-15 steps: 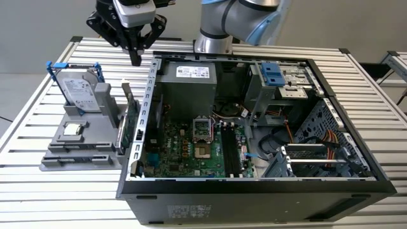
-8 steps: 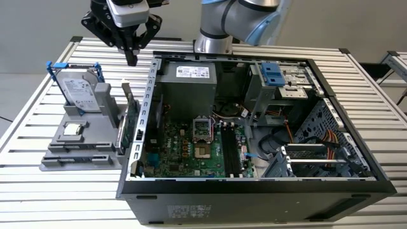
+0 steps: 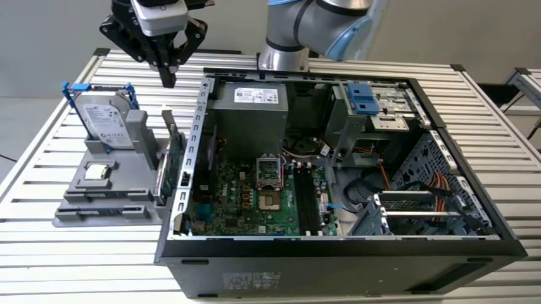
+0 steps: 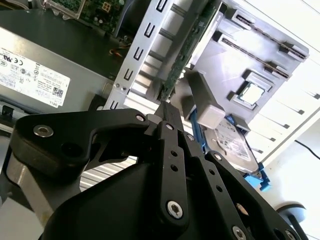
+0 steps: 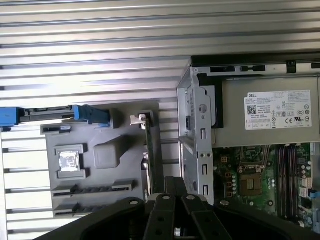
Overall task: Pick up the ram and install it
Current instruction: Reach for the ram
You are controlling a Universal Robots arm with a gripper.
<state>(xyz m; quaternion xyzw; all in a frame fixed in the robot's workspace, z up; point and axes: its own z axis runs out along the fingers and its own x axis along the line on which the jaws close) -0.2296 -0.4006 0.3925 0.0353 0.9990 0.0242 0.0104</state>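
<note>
Tool (image 3: 169, 80) above holder (image 3: 81, 216) with hard drive (image 3: 108, 124)

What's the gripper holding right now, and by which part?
Nothing. The gripper is shut and empty, above the green expansion card standing in the gray holder.

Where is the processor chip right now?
The small square silver processor chip lies in the grey plastic holder on the exterior view's left, beside the standing silver hard drive, outside the computer case.

Jaws matt black; table (image 3: 85, 253) ribbed metal; holder (image 3: 95, 204) grey plastic.
</note>
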